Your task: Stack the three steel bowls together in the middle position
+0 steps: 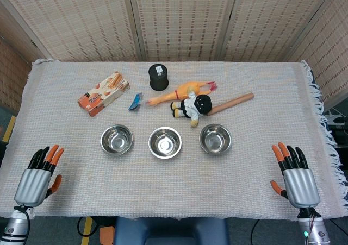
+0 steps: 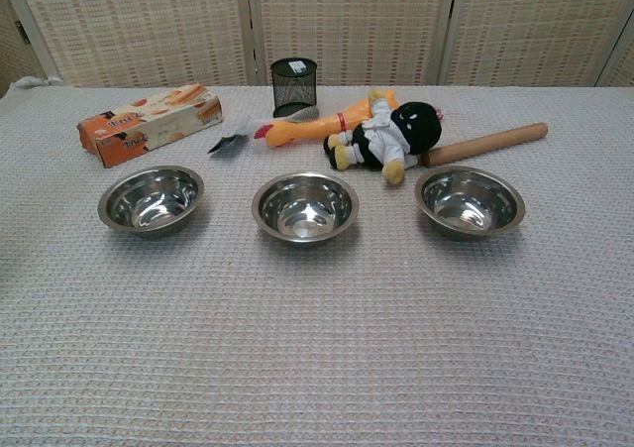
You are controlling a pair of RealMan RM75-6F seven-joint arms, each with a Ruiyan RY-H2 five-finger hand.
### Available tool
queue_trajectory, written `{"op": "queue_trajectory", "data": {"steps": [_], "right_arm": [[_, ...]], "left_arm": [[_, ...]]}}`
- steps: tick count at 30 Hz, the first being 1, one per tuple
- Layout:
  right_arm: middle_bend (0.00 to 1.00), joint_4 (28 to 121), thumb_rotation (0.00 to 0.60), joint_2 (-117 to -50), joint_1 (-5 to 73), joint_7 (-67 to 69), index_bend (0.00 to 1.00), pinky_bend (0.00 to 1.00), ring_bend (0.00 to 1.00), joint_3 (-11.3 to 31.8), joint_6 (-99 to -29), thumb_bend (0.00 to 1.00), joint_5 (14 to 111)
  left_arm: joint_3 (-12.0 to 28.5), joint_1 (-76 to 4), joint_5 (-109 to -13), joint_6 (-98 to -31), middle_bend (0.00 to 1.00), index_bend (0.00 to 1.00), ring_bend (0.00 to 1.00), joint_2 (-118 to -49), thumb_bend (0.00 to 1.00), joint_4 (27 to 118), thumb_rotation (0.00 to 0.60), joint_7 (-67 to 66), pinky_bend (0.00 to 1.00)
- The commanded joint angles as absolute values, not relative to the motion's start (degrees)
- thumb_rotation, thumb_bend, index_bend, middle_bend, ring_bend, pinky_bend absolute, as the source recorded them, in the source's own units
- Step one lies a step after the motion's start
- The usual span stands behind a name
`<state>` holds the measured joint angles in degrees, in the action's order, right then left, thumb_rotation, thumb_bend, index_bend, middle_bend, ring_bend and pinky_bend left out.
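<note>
Three steel bowls stand upright in a row across the middle of the cloth: the left bowl [image 1: 116,139] [image 2: 151,199], the middle bowl [image 1: 165,142] [image 2: 304,206] and the right bowl [image 1: 215,138] [image 2: 470,201]. All are empty and apart from each other. My left hand [image 1: 39,177] lies at the near left corner, fingers spread, holding nothing. At the near right corner my right hand [image 1: 294,174] rests the same way, empty. Both hands are far from the bowls and show only in the head view.
Behind the bowls lie an orange snack box [image 1: 103,93], a small blue packet [image 1: 135,101], a black mesh cup [image 1: 159,77], a rubber chicken [image 1: 182,91], a black-and-white doll [image 1: 193,107] and a wooden rolling pin [image 1: 234,102]. A woven cloth [image 1: 174,201] covers the table.
</note>
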<state>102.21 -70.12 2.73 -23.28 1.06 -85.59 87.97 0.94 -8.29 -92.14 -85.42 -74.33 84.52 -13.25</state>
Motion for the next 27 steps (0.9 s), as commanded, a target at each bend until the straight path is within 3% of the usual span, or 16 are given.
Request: {"op": "queue_trajectory", "data": {"steps": [1,12,18,22,27], "right_arm": [[0.0,102.0,0.6,-70.29,2.9,-23.3,0.0,0.0,0.0,1.22,-85.17,0.11,87.51],[0.0,101.46,0.6,-70.61,3.28,-23.86,0.0,0.0,0.0,2.62,-84.57,0.11,84.64],[0.0,101.33,0.6,-70.29,3.29,-23.51,0.0,0.0,0.0,3.39,-84.76,0.11,83.32],[0.0,101.5,0.6,-69.93,3.19,-23.09,0.0,0.0,0.0,3.62,-85.02,0.11,82.89],[0.0,101.96,0.6,-69.33,2.95,-22.51,0.0,0.0,0.0,3.44,-85.46,0.11,83.2]], "left_arm": [[1.52,-10.69,-92.24,-82.4,0.02,0.0,0.0,-77.33,0.45,81.86,0.6,-12.22,0.12],[5.53,-22.64,-92.0,-71.43,0.02,0.01,0.0,-94.07,0.45,64.44,0.6,-14.01,0.12],[6.13,-26.29,-90.26,-67.48,0.02,0.12,0.0,-100.43,0.45,54.76,0.6,-14.32,0.12],[5.93,-27.87,-90.33,-67.45,0.04,0.32,0.0,-104.25,0.45,48.34,0.6,-12.72,0.12],[5.68,-29.33,-92.64,-73.86,0.16,0.64,0.03,-110.44,0.45,37.88,0.6,-8.23,0.12]]}}
